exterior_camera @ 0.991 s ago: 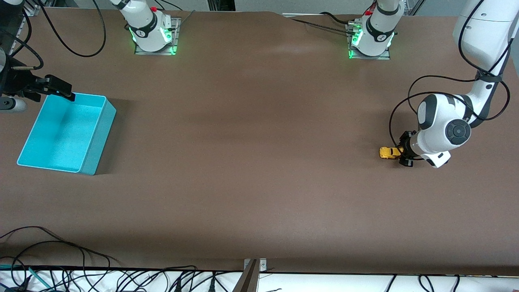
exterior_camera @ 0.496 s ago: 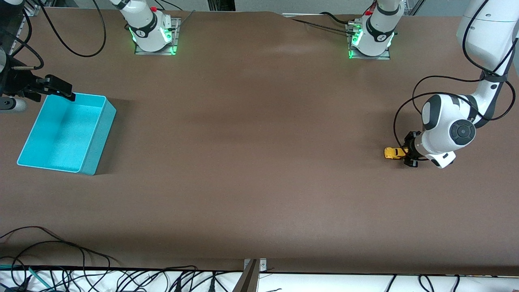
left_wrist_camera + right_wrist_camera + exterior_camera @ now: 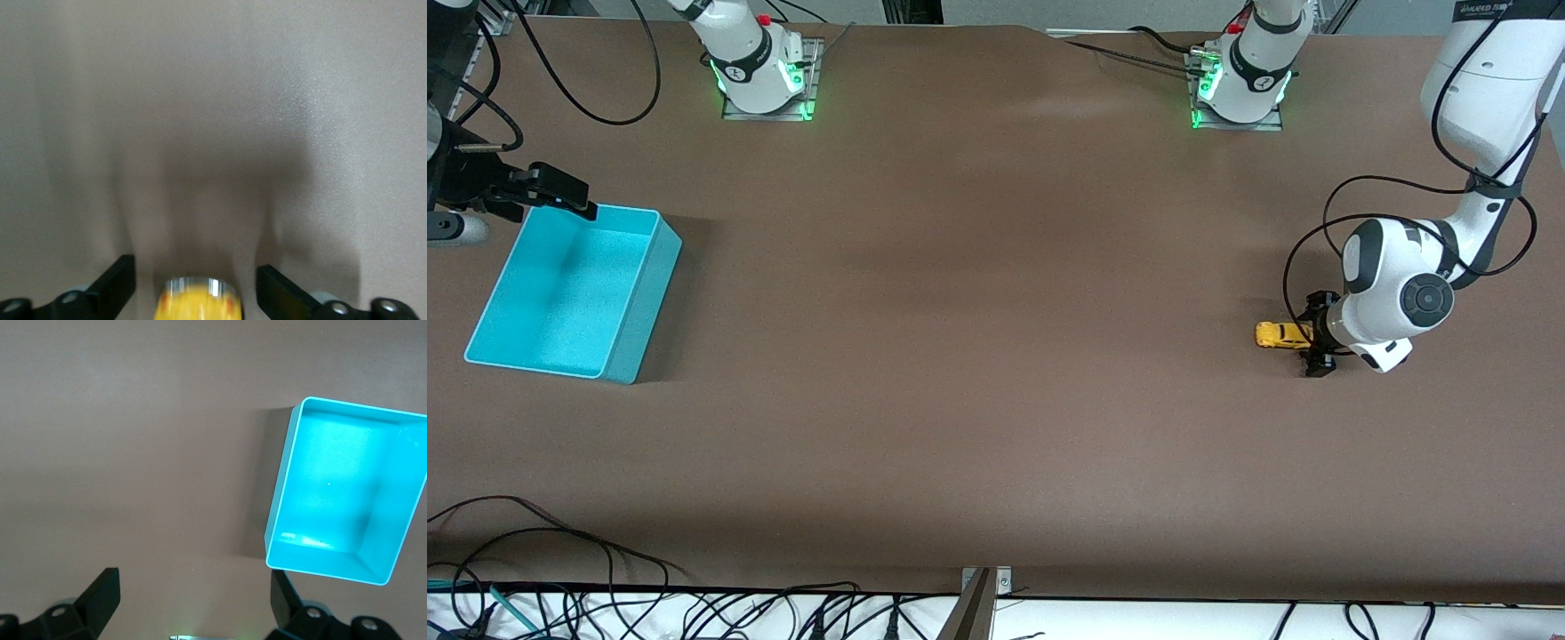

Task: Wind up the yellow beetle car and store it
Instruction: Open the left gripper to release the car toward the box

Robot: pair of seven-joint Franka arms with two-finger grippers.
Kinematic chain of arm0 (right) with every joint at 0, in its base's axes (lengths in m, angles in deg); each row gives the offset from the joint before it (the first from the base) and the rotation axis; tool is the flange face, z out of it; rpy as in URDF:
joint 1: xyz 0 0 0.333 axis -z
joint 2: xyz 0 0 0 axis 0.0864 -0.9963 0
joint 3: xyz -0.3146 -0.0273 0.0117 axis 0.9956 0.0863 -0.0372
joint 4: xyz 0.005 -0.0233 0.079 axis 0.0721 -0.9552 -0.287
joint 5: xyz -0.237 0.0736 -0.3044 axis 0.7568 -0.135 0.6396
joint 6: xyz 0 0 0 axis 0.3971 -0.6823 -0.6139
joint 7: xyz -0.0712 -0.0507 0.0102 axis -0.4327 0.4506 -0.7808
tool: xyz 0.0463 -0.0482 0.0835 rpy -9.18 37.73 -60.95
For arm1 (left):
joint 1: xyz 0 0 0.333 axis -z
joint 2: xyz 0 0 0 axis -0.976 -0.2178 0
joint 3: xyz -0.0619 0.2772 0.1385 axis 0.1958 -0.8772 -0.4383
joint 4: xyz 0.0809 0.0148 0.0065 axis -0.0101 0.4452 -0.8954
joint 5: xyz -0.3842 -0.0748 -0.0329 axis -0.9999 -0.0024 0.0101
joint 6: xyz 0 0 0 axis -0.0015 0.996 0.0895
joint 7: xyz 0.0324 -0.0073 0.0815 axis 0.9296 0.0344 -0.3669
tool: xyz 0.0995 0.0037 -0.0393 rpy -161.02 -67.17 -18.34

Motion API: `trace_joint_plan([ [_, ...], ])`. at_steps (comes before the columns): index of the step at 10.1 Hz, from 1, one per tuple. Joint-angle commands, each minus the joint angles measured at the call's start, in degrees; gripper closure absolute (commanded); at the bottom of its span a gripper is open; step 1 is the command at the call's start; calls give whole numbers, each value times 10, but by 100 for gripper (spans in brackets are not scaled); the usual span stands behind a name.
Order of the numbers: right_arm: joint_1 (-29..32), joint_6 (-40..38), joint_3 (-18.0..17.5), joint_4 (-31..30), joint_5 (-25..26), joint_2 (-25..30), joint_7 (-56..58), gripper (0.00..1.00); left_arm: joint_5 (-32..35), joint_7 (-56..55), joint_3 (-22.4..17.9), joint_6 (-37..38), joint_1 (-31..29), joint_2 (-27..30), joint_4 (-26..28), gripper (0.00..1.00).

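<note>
The yellow beetle car (image 3: 1282, 335) sits on the brown table (image 3: 996, 356) toward the left arm's end, its wheels on the surface. The left gripper (image 3: 1316, 342) is low at the car's end that points toward that arm's side of the table. From the front view the fingers look close around that end, but contact cannot be made out there. The left wrist view adds what the front view hides: the car (image 3: 198, 300) lies between two spread fingers (image 3: 117, 288), with a gap on either side, so the grip is released. The right gripper (image 3: 560, 197) waits over the table by the edge of the teal bin (image 3: 636, 302) at the right arm's end. In the right wrist view its fingers (image 3: 100, 597) stand wide apart holding nothing, and the bin (image 3: 280, 513) shows an empty interior.
</note>
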Motion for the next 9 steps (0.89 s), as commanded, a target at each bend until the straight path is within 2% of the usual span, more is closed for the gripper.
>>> trace_joint_plan([
  [1,3,-14,1,16,-11,-5,4,0,19,-7,4,1,-2,-7,-12,0],
  [3,3,-14,1,16,-11,-5,4,0,19,0,5,5,-2,10,-11,0],
  [7,3,-14,1,16,-11,-5,4,0,13,53,37,30,-9,70,-11,0],
  [9,4,-14,1,16,-11,-5,4,0,-11,101,50,31,-20,98,-14,0],
])
